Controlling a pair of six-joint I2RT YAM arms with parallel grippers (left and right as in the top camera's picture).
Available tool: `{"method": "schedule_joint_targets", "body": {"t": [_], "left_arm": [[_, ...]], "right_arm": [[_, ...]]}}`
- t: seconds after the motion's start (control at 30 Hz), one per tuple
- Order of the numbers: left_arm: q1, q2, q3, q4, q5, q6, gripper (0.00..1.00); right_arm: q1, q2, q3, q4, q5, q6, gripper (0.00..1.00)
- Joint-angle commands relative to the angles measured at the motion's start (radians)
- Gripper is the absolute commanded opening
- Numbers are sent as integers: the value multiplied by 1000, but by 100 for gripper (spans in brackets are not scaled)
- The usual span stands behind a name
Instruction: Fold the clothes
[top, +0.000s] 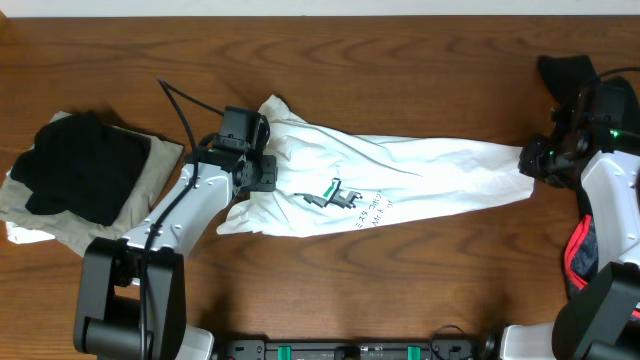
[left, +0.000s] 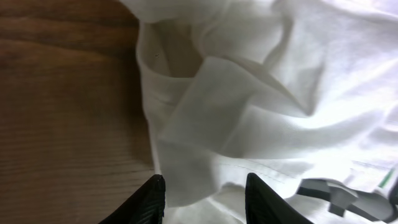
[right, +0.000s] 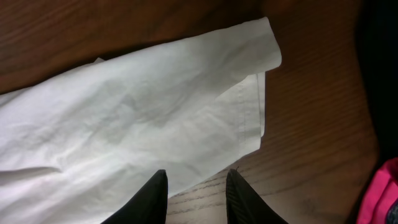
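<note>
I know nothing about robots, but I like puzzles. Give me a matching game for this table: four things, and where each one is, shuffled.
Things:
1. white T-shirt
2. beige cloth
3. left gripper
4. right gripper

Places:
A. under a black garment
B. at the shirt's end far from the beige cloth
C. stretched out between the two grippers
D. at the shirt's end near the beige cloth

Pairs: 1-C, 2-A, 3-D, 4-B.

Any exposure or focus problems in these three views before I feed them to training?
Overhead: even light, sharp, white T-shirt slightly bright but creases readable. Left wrist: shirt soft-focused and near blown out at right; left claw fingers blurred. Right wrist: sharpest, hem stitching and table grain clear, right claw fingers dark.
</note>
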Motion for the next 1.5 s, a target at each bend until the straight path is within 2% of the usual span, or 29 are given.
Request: {"method": "schedule_joint_targets", "body": {"t": [0.0,0.3,0.63,0.77,0.9,1.23,1.47], "left_arm": [[5,5,-8,-2,-63,-44,42],[5,84,-8,22,-39,-54,42],[5,84,-8,41,-31,-54,40],[5,84,-6,41,-24,-54,35],[5,82,-2,45,-5,-54,22],[5,80,24,44,-6,-53,22],[5,51,26,60,-10,-53,27]], "right_arm": [[3,-6,0,2,11,-15,30],[3,-6,0,2,11,-15,30],[3,-6,0,2,11,-15,30],[3,-6,0,3,11,-15,30],[3,-6,0,3,11,-15,29],[3,-6,0,3,11,-15,30],[3,-6,0,6,11,-15,30]]}}
